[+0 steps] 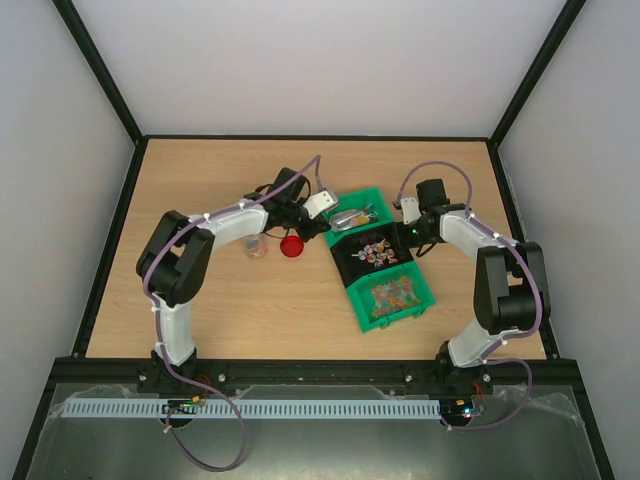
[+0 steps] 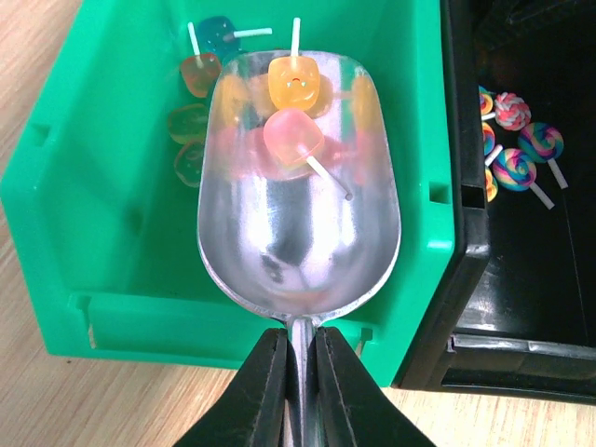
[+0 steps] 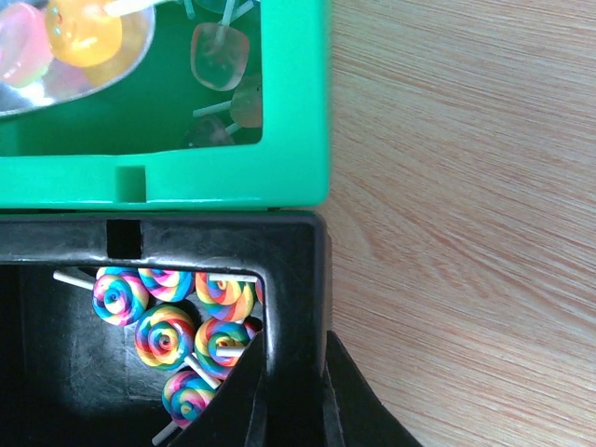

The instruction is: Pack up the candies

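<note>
Left wrist: candies (image 2: pixel 293 135) in scoop (image 2: pixel 298 233); right wrist: lollipops (image 3: pixel 163 340) in black bin (image 3: pixel 205 237).

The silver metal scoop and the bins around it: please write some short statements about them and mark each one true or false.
1. The silver metal scoop carries an orange candy and a pink candy. True.
2. The left gripper is open, apart from the scoop. False: it is shut on the scoop's handle.
3. The rainbow swirl lollipops lie in the black plastic bin. True.
4. The right gripper holds the red round lid. False: it clamps the black plastic bin's wall; the lid lies on the wooden table.
5. The scoop is inside the black bin. False: it is in a green plastic bin.
</note>
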You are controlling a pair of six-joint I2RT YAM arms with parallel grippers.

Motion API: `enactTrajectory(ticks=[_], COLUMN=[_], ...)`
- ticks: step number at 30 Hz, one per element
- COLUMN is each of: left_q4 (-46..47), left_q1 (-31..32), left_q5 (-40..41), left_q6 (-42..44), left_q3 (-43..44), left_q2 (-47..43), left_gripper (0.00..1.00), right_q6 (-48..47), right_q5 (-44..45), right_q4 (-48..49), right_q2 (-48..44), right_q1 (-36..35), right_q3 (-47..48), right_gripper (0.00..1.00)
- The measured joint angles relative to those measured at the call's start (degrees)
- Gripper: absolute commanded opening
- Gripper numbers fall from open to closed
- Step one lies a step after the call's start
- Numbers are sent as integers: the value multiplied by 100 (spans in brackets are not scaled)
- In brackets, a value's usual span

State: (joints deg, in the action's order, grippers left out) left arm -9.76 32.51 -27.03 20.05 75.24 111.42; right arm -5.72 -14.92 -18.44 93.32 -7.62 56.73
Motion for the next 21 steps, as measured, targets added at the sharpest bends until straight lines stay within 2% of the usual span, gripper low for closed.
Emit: enactTrajectory(ticks=[7, 13, 16, 21], left_q4=[468, 518, 328, -533], left_q1=[-70, -83, -83, -83], left_q5=[-138, -131, -35, 201], left_q6=[-79, 4, 177, 667], left_q3=[-142, -212, -127, 470], left_q2=[-35, -164, -221, -199], left_gripper=[2, 2, 2, 2], right_q6=[-2, 0, 0, 0], right_q5=[-7, -4, -4, -7], right_q4=[7, 11, 11, 13], right_q2=[2, 2, 2, 2], right_q1=[11, 11, 11, 11], right_q3=[0, 0, 0, 0], right_gripper=[1, 1, 1, 1])
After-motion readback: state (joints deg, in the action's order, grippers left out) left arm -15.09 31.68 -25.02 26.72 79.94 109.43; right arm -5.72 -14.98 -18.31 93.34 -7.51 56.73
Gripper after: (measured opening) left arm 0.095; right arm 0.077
